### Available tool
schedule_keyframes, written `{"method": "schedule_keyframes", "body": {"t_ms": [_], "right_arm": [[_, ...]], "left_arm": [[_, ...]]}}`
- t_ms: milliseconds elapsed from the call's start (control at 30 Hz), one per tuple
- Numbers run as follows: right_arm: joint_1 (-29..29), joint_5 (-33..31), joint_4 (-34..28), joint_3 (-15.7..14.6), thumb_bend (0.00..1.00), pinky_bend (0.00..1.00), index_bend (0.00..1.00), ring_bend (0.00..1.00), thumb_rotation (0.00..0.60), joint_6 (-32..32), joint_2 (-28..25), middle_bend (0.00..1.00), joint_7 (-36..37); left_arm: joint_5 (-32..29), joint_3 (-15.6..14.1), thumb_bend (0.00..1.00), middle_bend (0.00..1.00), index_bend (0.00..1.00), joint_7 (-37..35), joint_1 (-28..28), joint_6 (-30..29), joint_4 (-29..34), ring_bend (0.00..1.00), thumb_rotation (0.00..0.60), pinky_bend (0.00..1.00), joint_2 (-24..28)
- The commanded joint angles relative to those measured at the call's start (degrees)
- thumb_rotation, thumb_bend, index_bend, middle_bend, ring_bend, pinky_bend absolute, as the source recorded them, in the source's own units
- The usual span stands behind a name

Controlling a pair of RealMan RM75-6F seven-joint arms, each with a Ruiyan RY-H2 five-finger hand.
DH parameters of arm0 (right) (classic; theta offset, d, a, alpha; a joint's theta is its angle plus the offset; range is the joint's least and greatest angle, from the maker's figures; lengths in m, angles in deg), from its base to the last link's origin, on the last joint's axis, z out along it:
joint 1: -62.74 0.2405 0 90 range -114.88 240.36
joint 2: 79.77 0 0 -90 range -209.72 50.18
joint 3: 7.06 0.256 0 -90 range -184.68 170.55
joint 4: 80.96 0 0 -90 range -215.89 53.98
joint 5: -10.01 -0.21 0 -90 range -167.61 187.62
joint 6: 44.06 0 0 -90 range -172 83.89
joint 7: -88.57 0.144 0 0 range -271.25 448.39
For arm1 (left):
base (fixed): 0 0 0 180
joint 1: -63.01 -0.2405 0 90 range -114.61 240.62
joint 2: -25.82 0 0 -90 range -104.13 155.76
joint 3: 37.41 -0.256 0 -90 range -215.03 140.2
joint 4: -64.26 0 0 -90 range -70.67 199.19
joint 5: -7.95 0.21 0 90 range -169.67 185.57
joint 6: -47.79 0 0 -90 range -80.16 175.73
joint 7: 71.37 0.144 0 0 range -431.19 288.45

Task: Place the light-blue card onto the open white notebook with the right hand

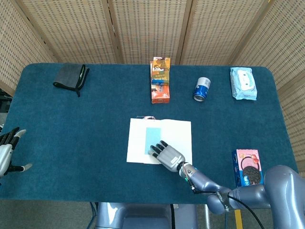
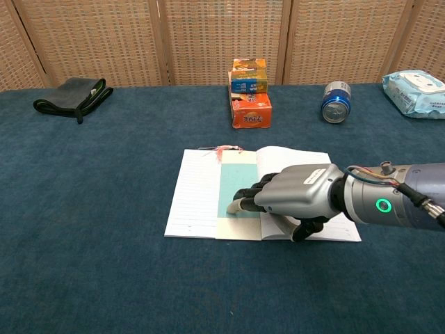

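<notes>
Right hand (image 2: 295,196) low over the open white notebook (image 1: 138,148), palm down, fingers (image 1: 156,149) stretched forward and a little bent, fingertips lying on the lower edge of the light-blue card (image 2: 236,182); not holding anything as far as visible, thumb under the palm near the page. Light-blue card flat on the left page of the notebook near the middle fold, directly in front of the fingertips and touching them. Right page partly covered by the hand; a small red string at the top edge of the notebook.

Left hand (image 1: 8,149) at the far left edge of the table (image 1: 71,143), well apart from the notebook, fingers spread, nothing in it.

Behind the notebook, a stack of boxes (image 1: 160,80), orange at the bottom and blue and orange above; contents not visible. Right of it a blue can (image 1: 202,89) lying tilted, opening not possible to see. Further right a pale blue pack of wet wipes (image 1: 243,83), closed. At the near right a cookie box (image 1: 249,167) beside the right arm. At the far left corner a folded dark cloth (image 1: 70,77).
</notes>
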Motion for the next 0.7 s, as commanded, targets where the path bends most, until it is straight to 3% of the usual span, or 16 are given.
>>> {"method": "schedule_keyframes", "body": {"t_ms": [33,700], "right_arm": [[0.0,0.2,0.0,0.0,1.0,0.0,0.0,0.0,0.6,-0.1,0.0,0.0,-0.1],[0.7,-1.0,-0.4,0.6,1.0,0.0,0.0,0.0,0.6,-0.5,-0.2,0.0,-1.2]], "left_arm": [[0.0,0.0,0.0,0.0,0.0,0.0,0.0,0.0,0.0,0.0,0.6,0.0,0.0],[0.1,-0.1,0.0,0.0,0.0,-0.1,0.0,0.1,0.0,0.0,0.6,0.0,0.1]]}}
